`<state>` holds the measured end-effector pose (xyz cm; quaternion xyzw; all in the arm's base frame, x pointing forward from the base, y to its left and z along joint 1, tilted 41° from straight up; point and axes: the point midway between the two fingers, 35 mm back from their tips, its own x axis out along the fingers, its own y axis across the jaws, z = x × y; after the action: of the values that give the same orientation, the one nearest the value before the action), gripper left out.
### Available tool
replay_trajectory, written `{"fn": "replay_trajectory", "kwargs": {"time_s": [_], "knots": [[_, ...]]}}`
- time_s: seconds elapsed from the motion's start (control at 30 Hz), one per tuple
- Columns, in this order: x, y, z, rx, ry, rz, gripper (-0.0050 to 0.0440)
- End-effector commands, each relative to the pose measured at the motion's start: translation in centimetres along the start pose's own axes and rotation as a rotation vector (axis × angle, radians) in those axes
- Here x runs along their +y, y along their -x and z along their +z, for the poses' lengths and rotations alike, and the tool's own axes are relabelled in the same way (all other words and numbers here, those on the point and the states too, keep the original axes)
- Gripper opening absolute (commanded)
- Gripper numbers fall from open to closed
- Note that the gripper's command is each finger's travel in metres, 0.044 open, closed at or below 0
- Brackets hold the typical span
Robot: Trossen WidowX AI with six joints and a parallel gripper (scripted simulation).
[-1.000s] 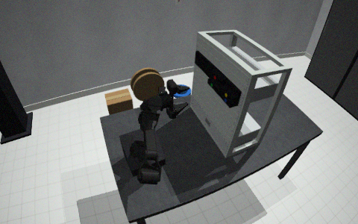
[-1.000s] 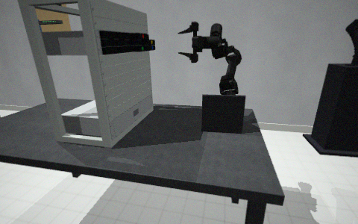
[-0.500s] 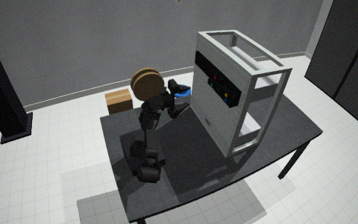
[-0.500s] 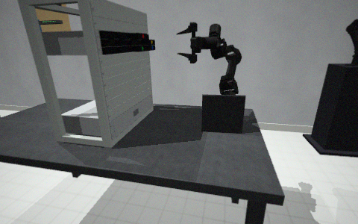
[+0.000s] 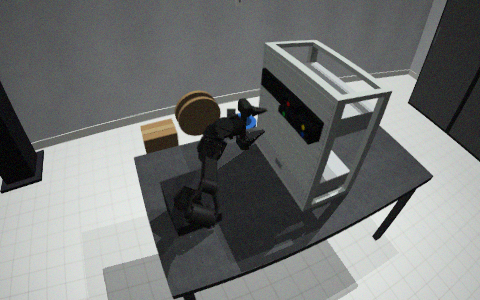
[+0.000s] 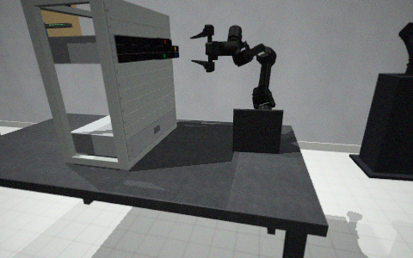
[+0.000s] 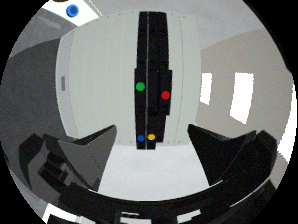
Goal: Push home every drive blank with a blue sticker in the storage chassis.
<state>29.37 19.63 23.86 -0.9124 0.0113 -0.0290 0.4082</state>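
Note:
The grey rack (image 5: 321, 117) stands on the dark table, with the black storage chassis (image 5: 292, 107) across its front near the top. Four stickers show on the chassis front: red (image 5: 288, 104), green (image 5: 283, 114), yellow (image 5: 303, 127) and blue (image 5: 302, 134). In the wrist view they are green (image 7: 140, 87), red (image 7: 165, 95), blue (image 7: 141, 139) and yellow (image 7: 152, 137). In the exterior view the yellow-and-blue end (image 6: 175, 50) stands proud of the front. My gripper (image 6: 204, 48) is open and empty, level with the chassis, a short gap in front of it and facing it.
A blue ring (image 5: 249, 120) lies on the floor behind the gripper. A cardboard box (image 5: 159, 135) and a round wooden spool (image 5: 197, 112) sit behind the table. A black pedestal with another arm (image 6: 397, 120) stands off to one side. Dark cabinets (image 5: 466, 75) line one wall.

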Motion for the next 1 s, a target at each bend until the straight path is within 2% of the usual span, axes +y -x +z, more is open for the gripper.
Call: {"fn": "replay_trajectory", "kwargs": {"time_s": [0.0, 0.27, 0.97], "knots": [[-0.9, -2.8, 0.8, 0.006, -0.017, -0.008, 0.044], [-1.3, -5.5, 1.8, 0.006, -0.017, -0.008, 0.044], [-1.3, -5.9, 2.0, 0.006, -0.017, -0.008, 0.044]]}}
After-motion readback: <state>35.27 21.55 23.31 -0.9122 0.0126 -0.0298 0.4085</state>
